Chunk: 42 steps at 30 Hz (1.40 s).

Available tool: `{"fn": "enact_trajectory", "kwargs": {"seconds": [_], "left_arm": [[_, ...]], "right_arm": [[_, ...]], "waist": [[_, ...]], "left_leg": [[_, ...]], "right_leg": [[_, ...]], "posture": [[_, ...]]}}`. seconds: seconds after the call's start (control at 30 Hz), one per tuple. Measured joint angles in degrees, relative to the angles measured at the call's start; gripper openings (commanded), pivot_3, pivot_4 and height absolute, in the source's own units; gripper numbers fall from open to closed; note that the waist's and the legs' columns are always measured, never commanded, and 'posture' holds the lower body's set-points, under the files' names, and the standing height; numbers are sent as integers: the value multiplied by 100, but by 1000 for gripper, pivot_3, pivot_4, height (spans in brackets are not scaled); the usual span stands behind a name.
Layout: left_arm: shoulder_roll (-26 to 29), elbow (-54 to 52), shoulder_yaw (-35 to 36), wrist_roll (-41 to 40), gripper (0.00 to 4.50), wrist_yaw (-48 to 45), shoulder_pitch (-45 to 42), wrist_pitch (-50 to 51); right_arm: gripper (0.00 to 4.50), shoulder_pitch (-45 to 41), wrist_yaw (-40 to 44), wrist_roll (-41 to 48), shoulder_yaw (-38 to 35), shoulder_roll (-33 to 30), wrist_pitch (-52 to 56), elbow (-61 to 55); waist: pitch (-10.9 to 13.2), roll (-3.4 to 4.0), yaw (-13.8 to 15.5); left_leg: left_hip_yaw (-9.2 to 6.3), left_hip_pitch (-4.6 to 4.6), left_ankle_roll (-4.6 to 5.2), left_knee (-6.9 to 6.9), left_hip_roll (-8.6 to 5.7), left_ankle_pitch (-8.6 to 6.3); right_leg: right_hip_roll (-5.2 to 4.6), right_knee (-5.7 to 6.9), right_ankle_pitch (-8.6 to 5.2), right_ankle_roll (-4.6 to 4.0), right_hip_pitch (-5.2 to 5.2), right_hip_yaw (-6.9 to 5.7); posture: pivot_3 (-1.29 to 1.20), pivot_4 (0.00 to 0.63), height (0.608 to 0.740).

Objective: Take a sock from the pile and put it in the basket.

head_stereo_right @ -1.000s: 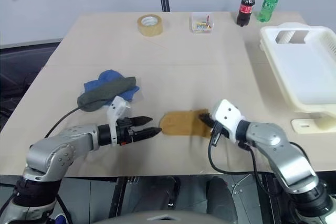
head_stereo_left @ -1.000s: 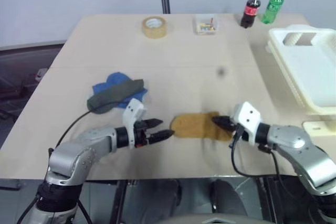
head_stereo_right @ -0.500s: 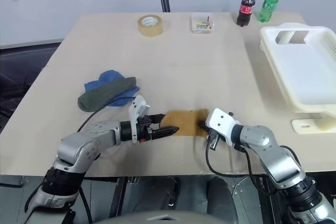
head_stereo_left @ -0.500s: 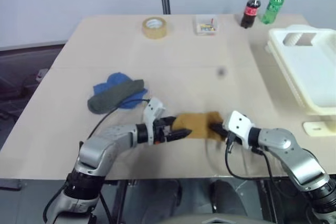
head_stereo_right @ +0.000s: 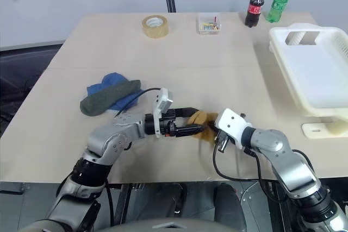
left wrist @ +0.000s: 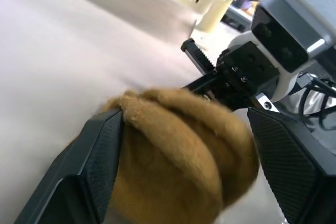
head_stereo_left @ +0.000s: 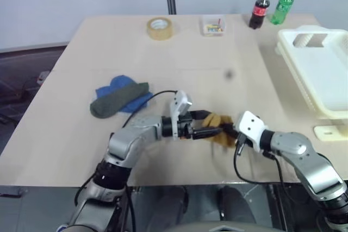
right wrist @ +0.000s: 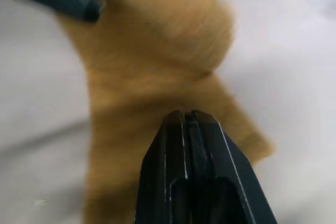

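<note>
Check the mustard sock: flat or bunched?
Bunched. The mustard sock humps up between the left gripper's open fingers, with the right gripper shut at its far edge.

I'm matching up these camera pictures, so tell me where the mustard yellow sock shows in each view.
Left eye view: mustard sock bunched low of centre, between the left gripper and right gripper.
Right eye view: same spot, slightly further left.
Left wrist view: lower middle, between two black fingers.
Right wrist view: centre, above the shut fingertips.
Shared landmark: the sock itself.
</note>
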Motion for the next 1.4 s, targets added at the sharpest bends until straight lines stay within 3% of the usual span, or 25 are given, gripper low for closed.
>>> {"fn": "enact_trajectory", "kwargs": {"seconds": [0.27, 0.67, 0.87, 1.07, 1.27, 1.4], "left_arm": [[-678, 757, -277, 172, 3948, -151, -429, -157], [-1438, 2146, -1164, 1175, 3948, -635, -871, -1216], [-1206, 2223, -1385, 1609, 3948, -1027, -1050, -1759], [-1353, 2598, -1559, 1993, 3948, -1254, -1262, -2299], [-1487, 3186, -1834, 2427, 3948, -1498, -1433, -2962], [-1482, 3298, -1498, 2198, 3948, -1683, -1441, -2863]], "right_arm": [[115, 238, -143, 231, -553, -108, 879, -956], [115, 1664, -660, 328, -1600, -406, 2346, -2426], [115, 2247, -846, 389, -2029, -282, 2685, -2799], [115, 2756, -893, 437, -2515, -351, 2666, -2825], [115, 2748, -1006, 489, -2709, -302, 2649, -2826], [115, 2339, -1245, 828, -2647, 129, 2684, -2829]], "waist": [[1, -2, 31], [-1, -2, 124], [-1, -1, 125], [-1, -1, 125], [-12, -6, 138], [-12, -11, 123]], "left_leg": [[-2, -4, 3, 3, -2, -1], [2, -7, 13, 15, -5, -7], [-1, -7, 12, 17, -6, -7], [-3, -2, 25, 30, -7, -14], [-14, 11, 33, 34, -5, -19], [-21, 12, 37, 42, -6, -21]], "right_leg": [[-2, -1, 0, 1, 0, -3], [-6, -1, -1, 5, 5, -4], [-6, 0, -1, 4, 7, -7], [-6, -4, -1, 7, 22, -14], [-6, -9, -1, 7, 41, -29], [-7, -10, -2, 9, 48, -33]], "posture": [[0, 150, 740], [0, 150, 740], [0, 150, 740], [0, 150, 740], [0, 150, 740], [0, 150, 740]]}}
